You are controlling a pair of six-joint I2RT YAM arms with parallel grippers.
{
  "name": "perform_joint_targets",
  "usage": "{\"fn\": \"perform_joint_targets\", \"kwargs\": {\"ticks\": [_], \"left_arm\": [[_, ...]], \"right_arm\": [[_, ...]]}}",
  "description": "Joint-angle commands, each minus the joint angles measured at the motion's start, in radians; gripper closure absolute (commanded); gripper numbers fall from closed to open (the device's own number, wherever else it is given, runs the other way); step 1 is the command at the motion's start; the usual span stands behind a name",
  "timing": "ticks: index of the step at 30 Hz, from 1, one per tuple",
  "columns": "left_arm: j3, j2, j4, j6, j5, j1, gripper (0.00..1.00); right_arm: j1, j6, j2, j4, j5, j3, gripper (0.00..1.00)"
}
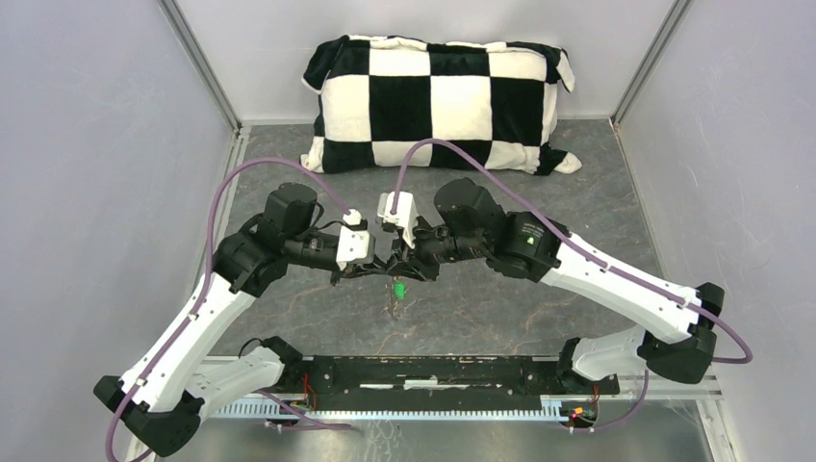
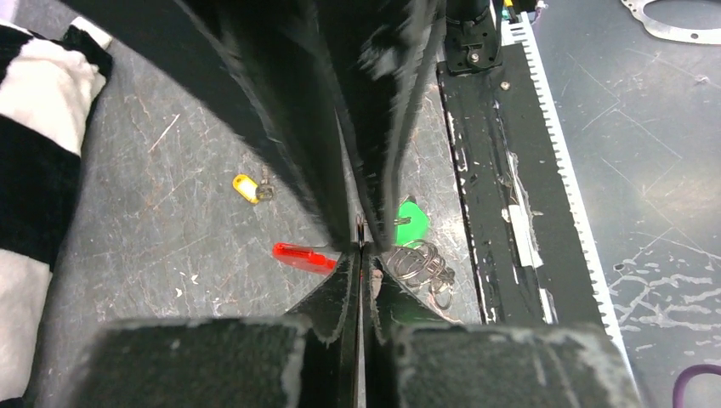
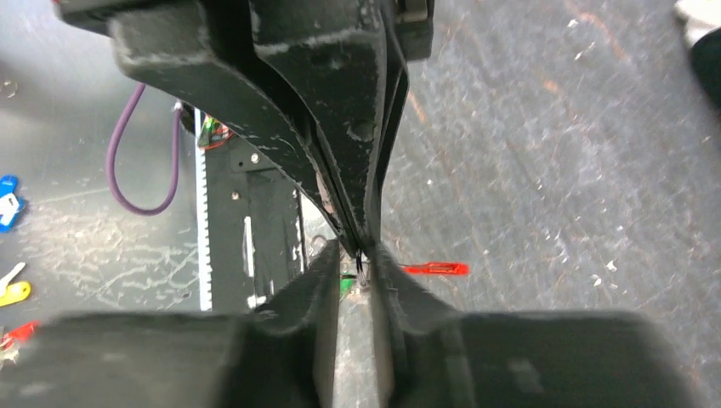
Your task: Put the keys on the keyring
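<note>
My left gripper [image 1: 373,271] and right gripper [image 1: 408,269] meet tip to tip above the table's middle. In the left wrist view the left gripper [image 2: 359,252] is shut on the keyring's thin wire [image 2: 360,228], and the right gripper's fingers come down onto the same wire. Silver ring coils [image 2: 422,260] and the green-headed key [image 2: 411,222] hang just right of the tips. The red tag [image 2: 303,256] shows to their left. In the right wrist view the right gripper [image 3: 359,257] is slightly open around the dark ring wire [image 3: 362,269]. The yellow-headed key [image 2: 246,188] lies alone on the table.
A black-and-white checkered pillow [image 1: 443,101] lies at the back. The black base bar [image 1: 433,375] runs along the near edge. Grey walls stand left and right. Loose blue and yellow key tags [image 3: 8,204] lie beyond the base bar.
</note>
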Motion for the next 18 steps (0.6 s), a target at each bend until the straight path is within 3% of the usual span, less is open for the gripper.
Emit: {"fn": "perform_joint_targets", "kwargs": {"ticks": [1,4,8,18], "left_arm": [[-0.037,-0.055,0.164,-0.099,0.036,-0.003,0.98],[-0.117,-0.132,0.393,-0.279,0.006,0.0,0.98],[-0.194,-0.198,0.623,-0.493,-0.017,0.0,0.98],[-0.21,-0.172,0.893,-0.643,0.014,-0.001,0.98]], "right_arm": [[-0.022,0.105,-0.122,0.236,0.038,-0.078,0.67],[-0.095,0.187,-0.206,0.322,0.04,-0.165,0.53],[-0.168,0.301,-0.325,0.458,0.013,-0.307,0.48],[-0.229,0.573,-0.419,0.793,-0.155,-0.518,0.41]]}}
